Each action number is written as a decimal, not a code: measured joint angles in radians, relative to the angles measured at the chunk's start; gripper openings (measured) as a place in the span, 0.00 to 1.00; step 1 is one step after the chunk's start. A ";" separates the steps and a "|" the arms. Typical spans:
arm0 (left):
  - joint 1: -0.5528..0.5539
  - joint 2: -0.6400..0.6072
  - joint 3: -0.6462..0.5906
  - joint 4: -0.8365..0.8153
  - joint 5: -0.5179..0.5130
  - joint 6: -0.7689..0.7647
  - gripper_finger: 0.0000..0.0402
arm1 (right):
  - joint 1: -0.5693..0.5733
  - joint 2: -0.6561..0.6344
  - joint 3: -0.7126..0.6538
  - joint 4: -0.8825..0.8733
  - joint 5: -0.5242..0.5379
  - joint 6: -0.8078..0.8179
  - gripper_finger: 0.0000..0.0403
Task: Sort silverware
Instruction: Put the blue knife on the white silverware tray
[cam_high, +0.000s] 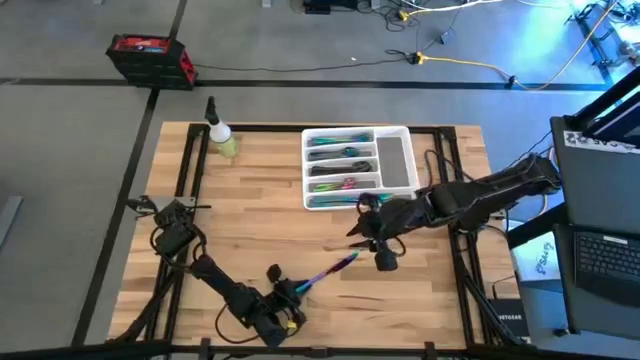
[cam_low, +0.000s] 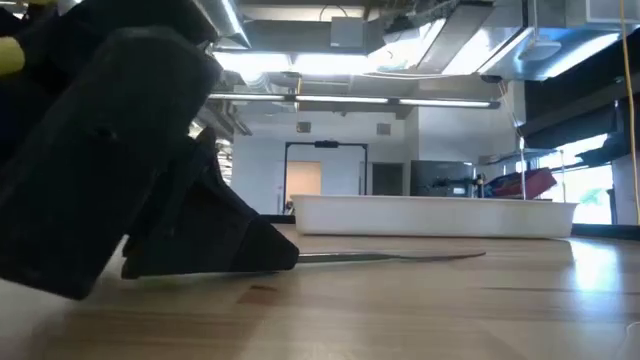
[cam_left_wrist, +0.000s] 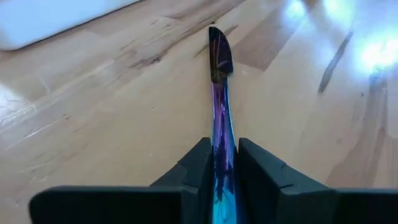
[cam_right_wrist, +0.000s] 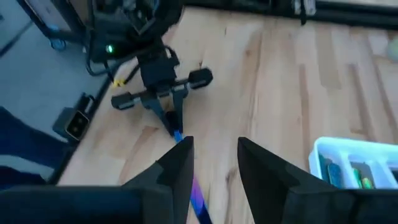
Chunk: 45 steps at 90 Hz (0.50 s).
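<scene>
One knife (cam_left_wrist: 219, 93) clenched in the left gripper (cam_left_wrist: 222, 163); right gripper (cam_right_wrist: 214, 163) released above it; tray (cam_high: 396, 160) and spray bottle (cam_high: 221, 133) stand well apart.

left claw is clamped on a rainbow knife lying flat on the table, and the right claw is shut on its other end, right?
Not quite. The left claw is clamped on the rainbow knife, but the right claw is open, hovering over the other end; the right wrist view shows the gap.

Our left gripper (cam_high: 300, 288) sits low near the counter's front edge, fingers (cam_left_wrist: 198, 163) clamped together, arm reaching inward. Our right gripper (cam_high: 362, 232) hovers mid-counter, fingers (cam_right_wrist: 180, 162) parted, arm extended from the right side.
</scene>
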 joint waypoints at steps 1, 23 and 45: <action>0.000 0.000 0.000 0.000 0.000 0.001 0.13 | 0.000 -0.004 0.000 0.000 0.000 0.001 0.27; 0.000 -0.002 0.003 0.006 -0.004 0.000 0.13 | 0.000 -0.076 0.000 -0.001 0.000 0.001 0.27; 0.001 -0.004 0.043 0.006 -0.030 0.064 0.13 | 0.000 -0.107 0.000 0.000 0.000 0.000 0.27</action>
